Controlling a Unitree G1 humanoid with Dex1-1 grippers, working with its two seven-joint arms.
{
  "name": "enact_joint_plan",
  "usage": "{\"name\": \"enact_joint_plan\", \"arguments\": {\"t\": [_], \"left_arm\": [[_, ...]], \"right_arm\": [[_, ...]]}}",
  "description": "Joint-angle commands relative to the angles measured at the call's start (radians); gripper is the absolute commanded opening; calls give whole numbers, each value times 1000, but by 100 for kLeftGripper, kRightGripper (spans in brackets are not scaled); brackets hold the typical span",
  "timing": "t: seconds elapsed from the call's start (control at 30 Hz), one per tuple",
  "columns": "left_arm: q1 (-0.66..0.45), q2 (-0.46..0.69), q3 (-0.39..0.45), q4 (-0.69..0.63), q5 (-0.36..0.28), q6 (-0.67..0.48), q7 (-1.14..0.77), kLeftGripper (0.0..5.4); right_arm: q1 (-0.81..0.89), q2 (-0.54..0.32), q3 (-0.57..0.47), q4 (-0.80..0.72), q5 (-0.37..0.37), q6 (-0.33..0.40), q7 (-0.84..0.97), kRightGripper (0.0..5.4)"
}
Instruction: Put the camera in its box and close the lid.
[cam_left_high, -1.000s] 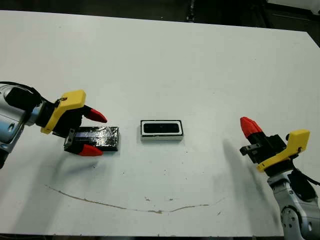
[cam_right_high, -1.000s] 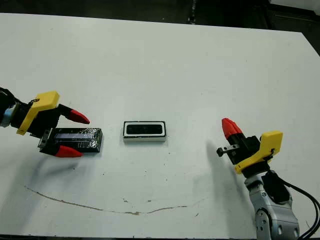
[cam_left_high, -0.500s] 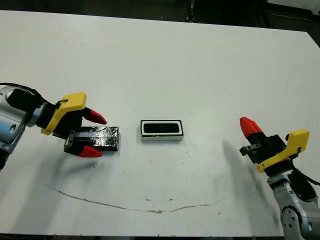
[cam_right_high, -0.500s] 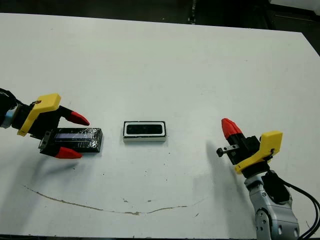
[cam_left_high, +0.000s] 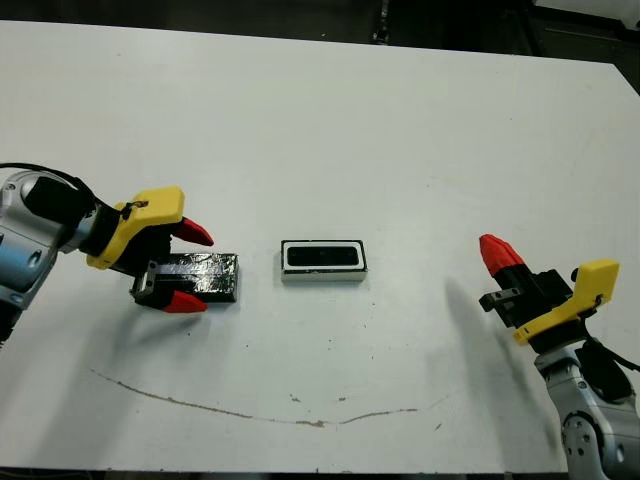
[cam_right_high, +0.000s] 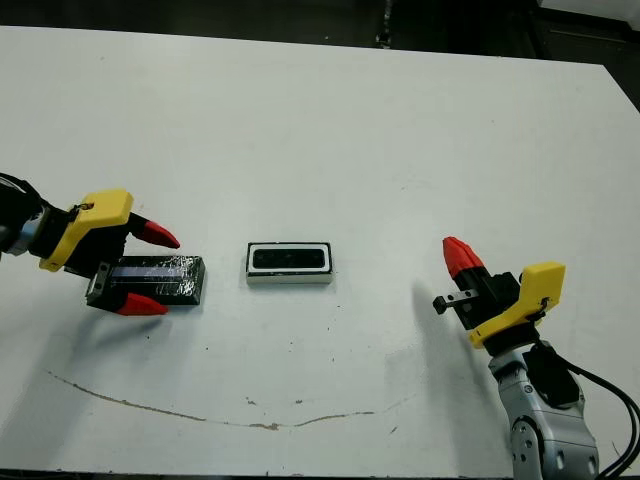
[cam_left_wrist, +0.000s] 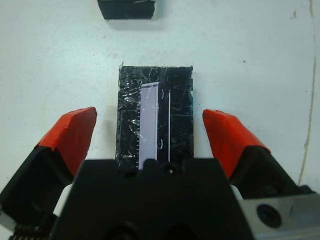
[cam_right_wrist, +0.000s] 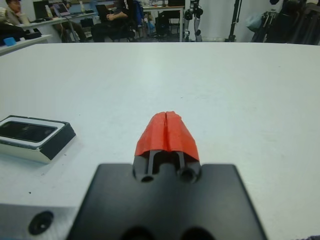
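The box (cam_left_high: 323, 261), a small white-walled tray, sits mid-table. A dark glossy bar, the camera (cam_left_high: 323, 257), lies inside it and also shows in the right wrist view (cam_right_wrist: 25, 131). Left of the box the lid (cam_left_high: 200, 276), a flat speckled black slab with a pale purple streak of sheen, lies flat on the table. My left gripper (cam_left_high: 198, 270) is open, one red finger on each side of the lid's near end (cam_left_wrist: 155, 117), not touching it. My right gripper (cam_left_high: 492, 248) is shut and empty at the right, well clear of the box.
A thin brown scuff line (cam_left_high: 250, 412) runs along the table near the front edge. People sit at desks (cam_right_wrist: 115, 20) far beyond the table's far edge.
My left gripper's body has edged slightly toward the lid. The lid, the box and the right arm have not moved.
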Motion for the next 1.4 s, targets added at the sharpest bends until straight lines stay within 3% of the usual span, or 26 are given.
{"name": "enact_joint_plan", "arguments": {"t": [0.03, 0.3, 0.57, 1.0, 1.4], "left_arm": [[14, 27, -20, -11, 33, -17, 2, 540], [6, 37, -43, -12, 78, -58, -15, 540], [10, 30, -39, 14, 78, -67, -14, 517], [18, 27, -34, 51, 80, -106, 6, 324], [28, -10, 22, 107, -15, -40, 21, 315]], "right_arm": [[11, -15, -7, 8, 3, 7, 1, 1], [9, -17, -8, 2, 10, 24, -1, 1], [7, -20, -7, 0, 3, 25, -3, 0], [11, -18, -5, -3, 3, 32, -9, 0], [16, -14, -2, -4, -6, 28, -13, 0]]}}
